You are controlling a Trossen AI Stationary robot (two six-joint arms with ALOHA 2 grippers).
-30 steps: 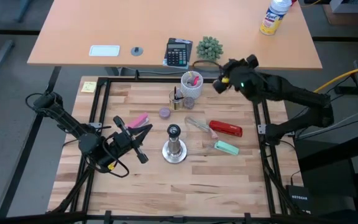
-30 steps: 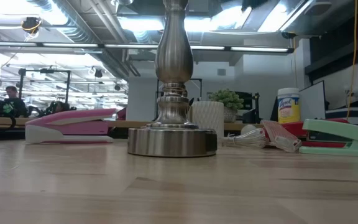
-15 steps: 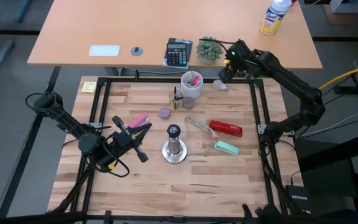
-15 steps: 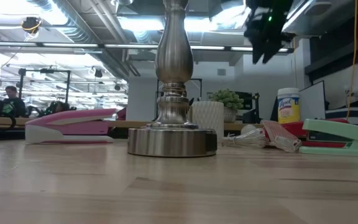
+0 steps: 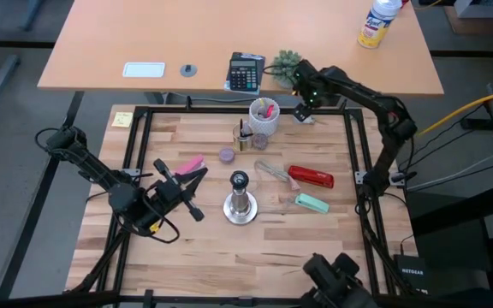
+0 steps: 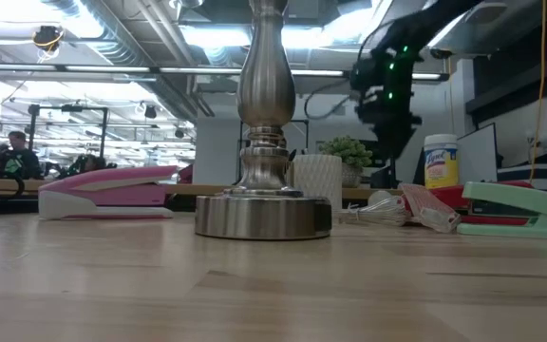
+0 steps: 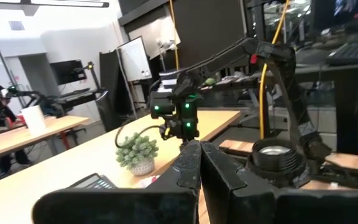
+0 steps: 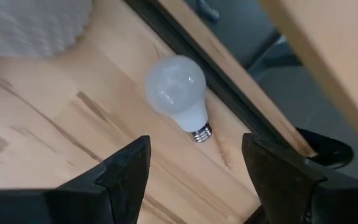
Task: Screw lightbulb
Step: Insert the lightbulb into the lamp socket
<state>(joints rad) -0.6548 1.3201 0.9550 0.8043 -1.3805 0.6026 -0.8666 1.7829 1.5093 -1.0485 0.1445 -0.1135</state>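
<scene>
On the left of the wooden table (image 5: pixel 246 248) the left gripper (image 5: pixel 197 177) waits high over the boards, its jaws pressed together with nothing between them. To the right of it stands the silver socket stand (image 5: pixel 240 205) on its round base, its open socket facing up, with a small purple cap (image 5: pixel 227 155) lying behind it on the boards. Farther back are a white textured cup (image 5: pixel 264 114) holding pens and, on the tan desk (image 5: pixel 144 38) beyond the frame, a calculator (image 5: pixel 246 72) and a small potted plant (image 5: pixel 286 62); the calculator's keys are too small to read. To the right of the stand lie a clear plastic wrapper (image 5: pixel 270 169), a red stapler (image 5: pixel 311 177) and a mint-green stapler (image 5: pixel 312 203). The right gripper (image 8: pixel 194 163) hangs above the table's back right corner, its jaws spread wide apart and holding nothing. Directly under it the lightbulb (image 8: pixel 179 93) lies on its side on the wood, close against the dark frame rail (image 8: pixel 229 93) and near the white cup; its long axis runs flat along the boards, at a slant to the rail, with the round frosted globe toward the cup and the short silvery screw base pointing away from it. No marking can be made out on the bulb. At the far right of the desk stands a yellow-labelled wipes canister (image 6: pixel 440 161) whose label reads "Lysol" in the low view.
</scene>
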